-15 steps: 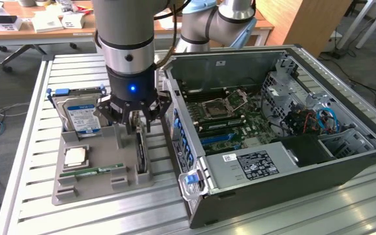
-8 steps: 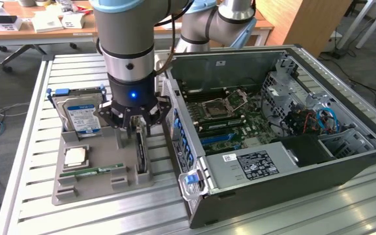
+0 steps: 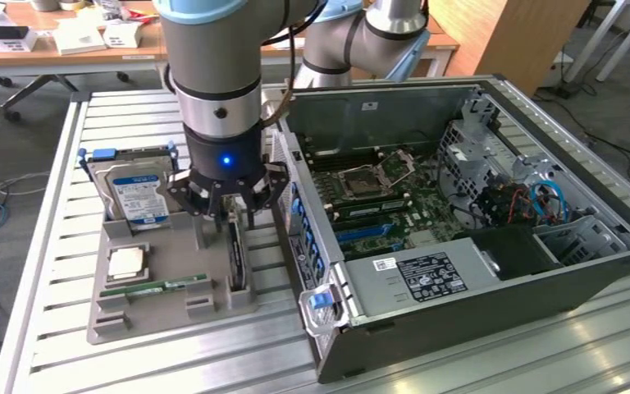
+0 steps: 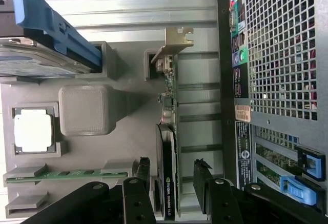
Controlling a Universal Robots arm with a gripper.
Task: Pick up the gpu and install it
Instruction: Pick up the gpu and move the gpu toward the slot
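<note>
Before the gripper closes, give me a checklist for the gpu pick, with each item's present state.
1. The gpu stands on edge in the gray holder: ok.
2. The gripper straddles the gpu, one finger on each side: ok.
3. The gripper is open, with a gap between each finger and the card: ok.
4. The hard drive sits apart from the gripper: ok.
5. The computer case has its side open and the motherboard exposed: ok.
6. The target slot on the motherboard is free of obstruction: cannot tell.
</note>
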